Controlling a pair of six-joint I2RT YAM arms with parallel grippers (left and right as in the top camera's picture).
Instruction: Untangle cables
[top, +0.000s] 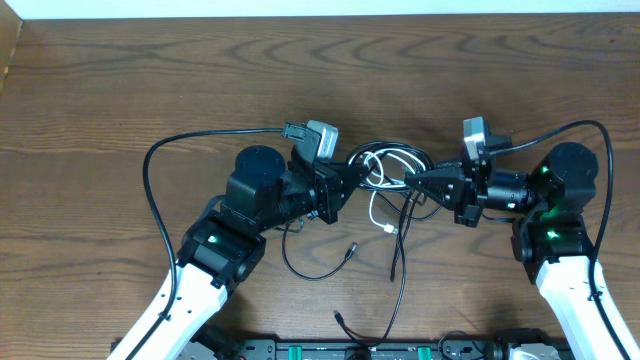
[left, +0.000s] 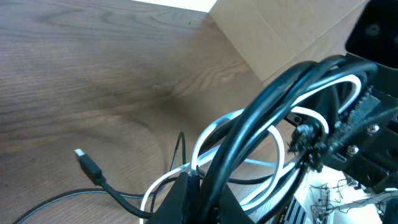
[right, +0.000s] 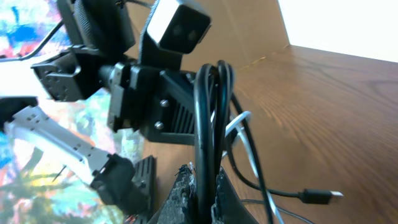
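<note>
Two end effectors, both mine, meet over the middle of the counter (top: 150, 80), with the cables (top: 384, 165) bunched between them and loose tails trailing toward my base. The left end effector (top: 347, 184) is closed down on a bundle of black cords (left: 252, 118). The right end effector (right: 204, 186) is clamped on black cords too, with strands standing up between its fingers. Probable reason: each side pins part of the knot so that pulling apart opens the loops. The white cord (top: 377, 208) threads through the black ones, gripped by neither as far as I can see. Several plugs lie loose on the counter. I can't tell how many black cords there are or which crosses which. My fingertips show at the bottom of both wrist views.
</note>
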